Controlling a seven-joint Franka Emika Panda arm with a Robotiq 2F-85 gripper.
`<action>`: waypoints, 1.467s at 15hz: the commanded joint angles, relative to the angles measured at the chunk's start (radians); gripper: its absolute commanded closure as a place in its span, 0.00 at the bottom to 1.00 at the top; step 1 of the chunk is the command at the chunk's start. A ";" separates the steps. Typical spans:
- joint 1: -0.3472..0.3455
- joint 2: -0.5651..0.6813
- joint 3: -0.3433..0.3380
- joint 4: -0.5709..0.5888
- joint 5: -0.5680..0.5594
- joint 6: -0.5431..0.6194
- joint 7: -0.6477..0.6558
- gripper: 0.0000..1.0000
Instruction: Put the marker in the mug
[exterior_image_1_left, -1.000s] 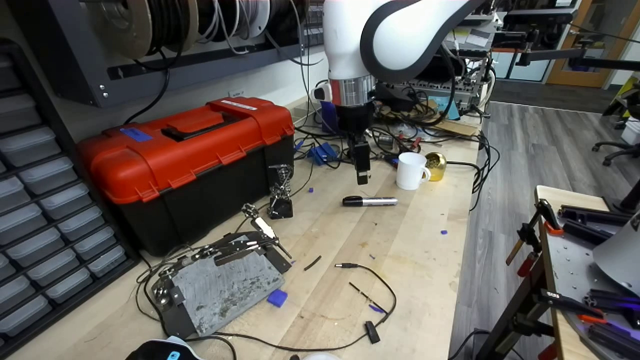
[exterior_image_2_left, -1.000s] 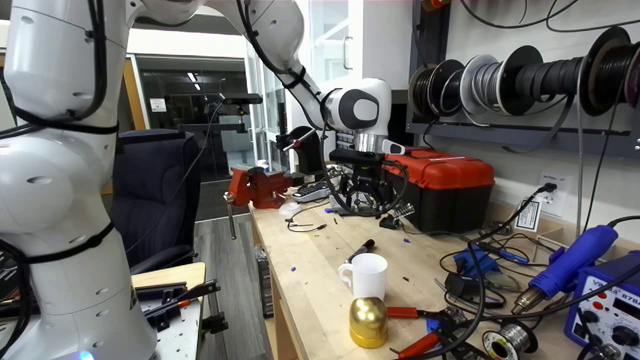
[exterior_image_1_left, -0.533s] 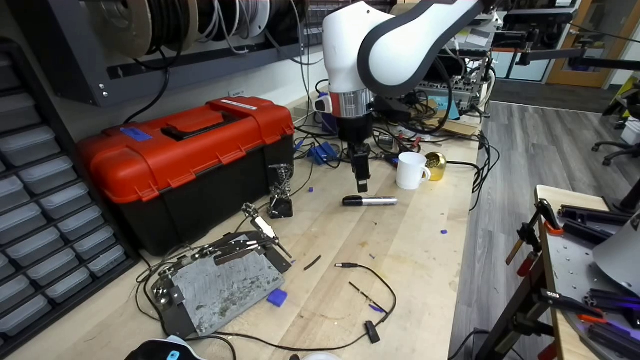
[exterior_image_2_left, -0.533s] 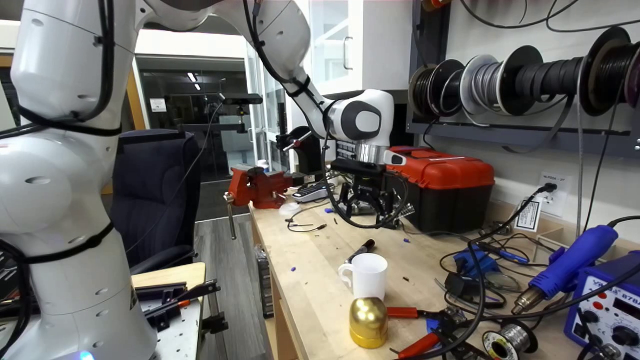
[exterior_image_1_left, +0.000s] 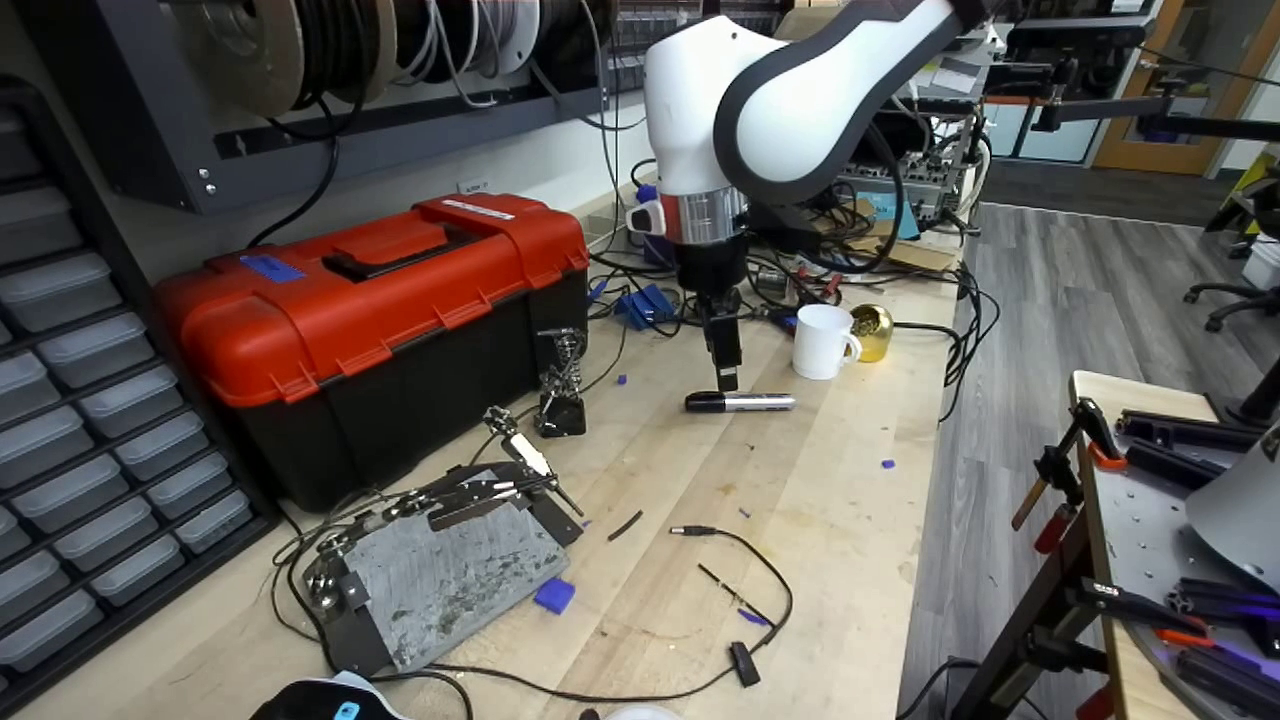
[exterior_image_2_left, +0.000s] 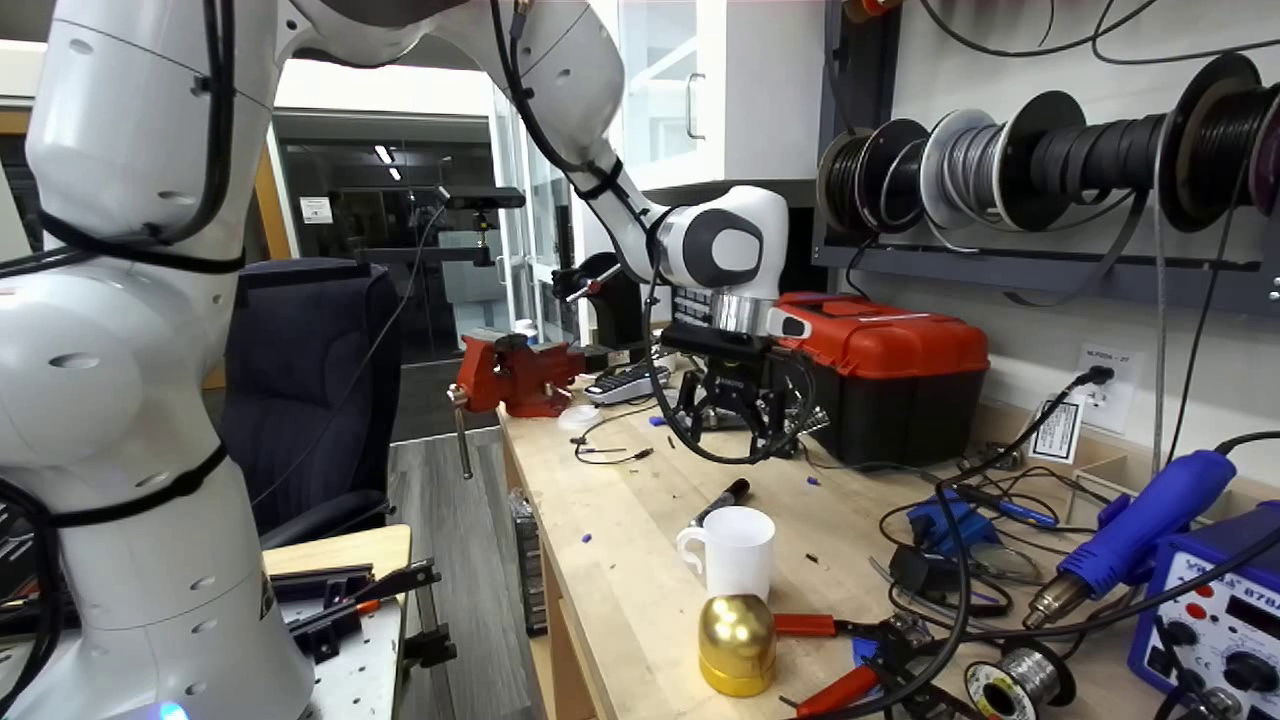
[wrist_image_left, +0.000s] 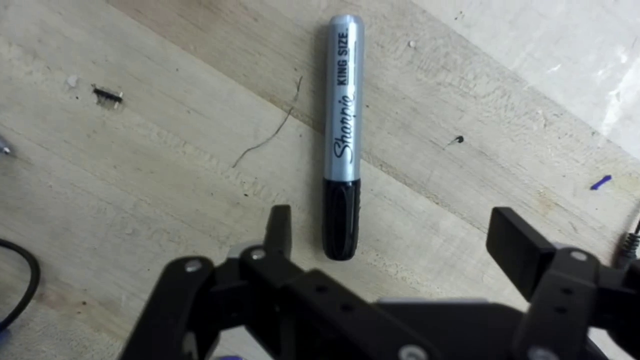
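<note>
Nearest the lens in the wrist view, the gripper (wrist_image_left: 396, 239) fills the lower part of the frame, its 2 fingers spread wide and clear of the marker (wrist_image_left: 343, 135). Beyond them, from upper centre to the middle of the frame, the marker lies flat on the wooden tabletop (wrist_image_left: 165, 165), silver barrel toward the top, black cap toward the bottom; the cap's end shows between the fingertips, nearer the tip at frame left.

In an exterior view, the grey plate (exterior_image_1_left: 455, 585) takes the lower left, nearer than the marker, which lies crosswise at mid-frame, cap leftward, with a fingertip showing just above the cap. Farther back, right of centre, the white mug (exterior_image_1_left: 820, 342) stands upright.

In an exterior view, the golden container (exterior_image_2_left: 737, 645) sits at bottom centre; just behind it comes the mug, handle to frame left, and behind that the marker, outside the mug and partly hidden by it. Farther off, near mid-frame, the gripper hangs over the tabletop, and the red-topped toolbox (exterior_image_2_left: 890, 390) stands beyond, right of centre.
</note>
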 joint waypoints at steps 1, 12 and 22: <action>-0.030 0.019 0.014 -0.005 -0.001 0.030 -0.010 0.00; -0.062 0.112 0.047 0.030 0.015 0.067 -0.082 0.00; -0.094 0.143 0.065 0.038 0.028 0.075 -0.125 0.48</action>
